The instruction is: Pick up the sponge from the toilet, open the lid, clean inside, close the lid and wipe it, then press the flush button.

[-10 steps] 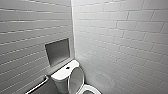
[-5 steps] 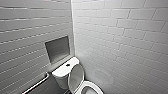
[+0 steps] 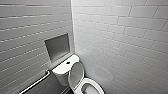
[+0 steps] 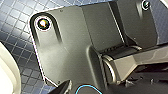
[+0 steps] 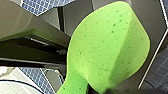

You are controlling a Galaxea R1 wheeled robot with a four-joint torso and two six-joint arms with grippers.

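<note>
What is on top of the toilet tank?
The small dark flush button sits at the middle of the white tank top. The raised lid hides part of the tank's front.

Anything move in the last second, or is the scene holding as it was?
The whole scene shifted up a little in the head view. The toilet has its lid raised against the tank, and the flush button, wall niche and grab bar are where they were in the room. The sponge shows bent and close in the right wrist view, which has no earlier picture to compare.
</note>
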